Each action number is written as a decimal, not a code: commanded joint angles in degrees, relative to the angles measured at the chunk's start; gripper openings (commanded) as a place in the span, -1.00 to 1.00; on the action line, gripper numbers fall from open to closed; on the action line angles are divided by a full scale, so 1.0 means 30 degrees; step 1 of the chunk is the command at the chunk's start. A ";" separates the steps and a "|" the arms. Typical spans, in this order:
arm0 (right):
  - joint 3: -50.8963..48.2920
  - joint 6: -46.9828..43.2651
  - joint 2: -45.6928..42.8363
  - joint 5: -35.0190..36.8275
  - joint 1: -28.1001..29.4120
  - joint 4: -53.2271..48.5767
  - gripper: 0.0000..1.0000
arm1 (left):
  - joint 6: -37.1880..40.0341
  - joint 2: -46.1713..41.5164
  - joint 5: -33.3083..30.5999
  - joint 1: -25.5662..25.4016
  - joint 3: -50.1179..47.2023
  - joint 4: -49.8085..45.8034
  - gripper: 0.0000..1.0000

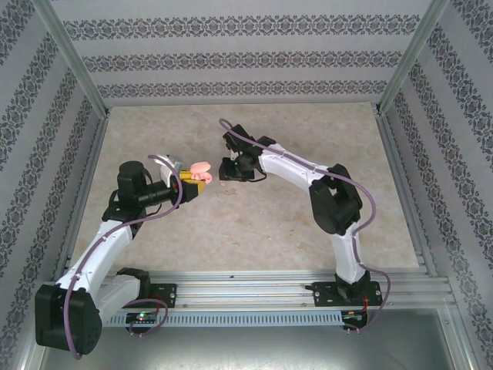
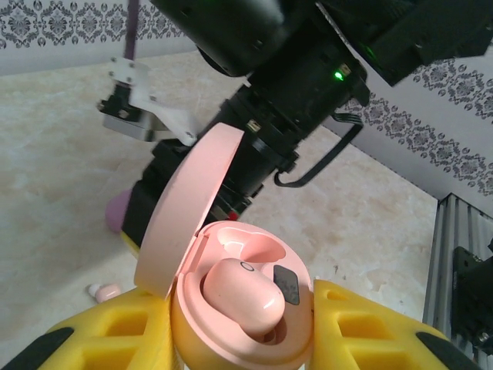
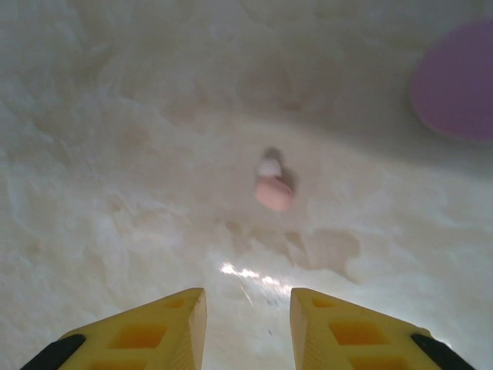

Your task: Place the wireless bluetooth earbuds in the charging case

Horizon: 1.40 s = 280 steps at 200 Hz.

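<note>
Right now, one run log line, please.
left gripper: holding open pink case, one bud seated | right gripper: open above loose pink bud

I can't read a word or number anywhere. Inside the open pink case (image 2: 192, 200), just right of the bud (image 2: 239, 297) seated in it, sits a small dark patch (image 2: 286, 284), too blurred to make out.

A beige marbled tabletop (image 1: 254, 231) lies between walls (image 1: 231, 58) papered in dark floral bands.
</note>
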 commanded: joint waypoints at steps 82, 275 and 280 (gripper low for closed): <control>0.7436 -0.4281 0.5788 0.1526 0.0418 -0.4234 -0.23 | 0.1078 -0.0678 -0.0372 0.0238 0.0254 -0.1012 -0.40; 0.9400 -0.7213 0.7283 0.0897 0.2160 -0.5951 -0.13 | 0.0517 -0.2546 -0.0496 0.0255 -0.0334 -0.1726 -0.40; 0.9352 -0.7214 0.7196 0.0896 0.2161 -0.5922 -0.12 | 0.0520 -0.2603 -0.0483 0.0239 -0.0340 -0.1756 -0.40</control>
